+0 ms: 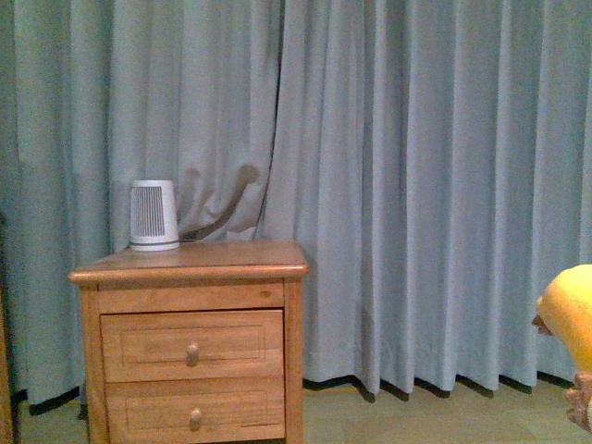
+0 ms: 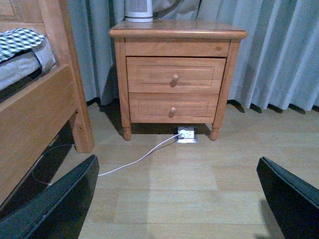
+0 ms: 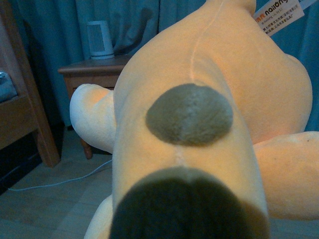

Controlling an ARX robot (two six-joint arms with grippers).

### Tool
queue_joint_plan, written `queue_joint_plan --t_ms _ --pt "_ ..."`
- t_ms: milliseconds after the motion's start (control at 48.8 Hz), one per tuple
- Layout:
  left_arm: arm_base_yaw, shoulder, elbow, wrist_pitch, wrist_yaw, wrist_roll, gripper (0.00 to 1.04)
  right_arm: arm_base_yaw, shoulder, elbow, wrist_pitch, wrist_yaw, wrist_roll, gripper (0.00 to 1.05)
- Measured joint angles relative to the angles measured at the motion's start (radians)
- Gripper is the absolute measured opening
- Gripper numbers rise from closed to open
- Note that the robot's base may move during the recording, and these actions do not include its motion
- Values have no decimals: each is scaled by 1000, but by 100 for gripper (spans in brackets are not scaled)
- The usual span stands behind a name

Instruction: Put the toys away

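Risk, grey-blue pleated curtain: it hangs right behind the two-drawer wooden nightstand, and a wide swing could drag the folds.
Risk, wooden bed frame: it stands just left of the nightstand, so the left arm has little room on that side.
Risk, nightstand: both drawers look closed. If a drawer is the store, the bulky toy may not fit or could jam it.
Plush, place: the soft orange-yellow plush animal is off the floor, well to the right of the nightstand. Only a rounded edge of it shows in the front view.
Plush, risk: it blocks the right wrist camera, so that arm would move nearly blind. A soft body can also sag or slip.
Left claw: spread wide and empty, low over the floor in front of the nightstand.
Right claw: hidden by the plush, so I cannot tell its state.
Risk, white ribbed tabletop device: it sits at the nightstand's back left and could be knocked over.
Risk, white power strip and cable: on the floor under the nightstand, they could snag.
Plush, long axis: it runs away from the right wrist along the centre seam, with the sewn tag at the far end.
Plush, heading: probably towards the curtain, though I cannot tell the head end.
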Motion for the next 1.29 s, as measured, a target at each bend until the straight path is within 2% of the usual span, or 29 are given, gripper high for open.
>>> queue_joint_plan --t_ms 1291 --pt "1 0 0 0 1 0 99 0 0 0 0 4 0 11"
